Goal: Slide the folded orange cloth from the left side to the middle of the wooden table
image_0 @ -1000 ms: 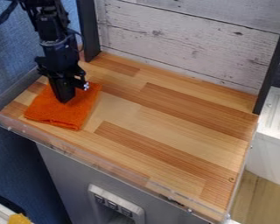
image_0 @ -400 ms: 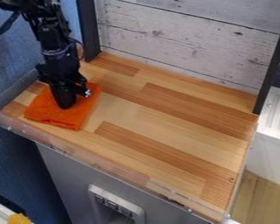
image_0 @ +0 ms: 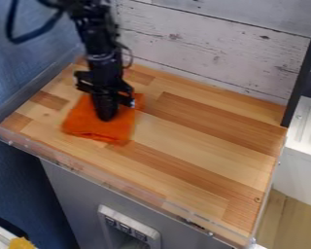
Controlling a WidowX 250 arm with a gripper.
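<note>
Guiding the orange folded cloth (image_0: 124,124), which lies beneath the gripper (image_0: 106,117) jaws on the wood-strip worktop (image_0: 196,141); jaw state (apart/together/clamped) can't be told. Light, even pressure w/ slow travel prob. limits bunching.

Note motion blur on robot arm (image_0: 101,46), black cable (image_0: 33,38) and gripper (image_0: 106,116); register arm and cable as cut off by the top edge; treat part of orange cloth (image_0: 121,127) as hidden behind the gripper, with outline blurred; log hold on the cloth as too blurred to tell; observe yellow item (image_0: 20,243) cut off by the bottom edge; class dark speck (image_0: 196,225) near clear rim (image_0: 135,186) as too small to identify.
</note>
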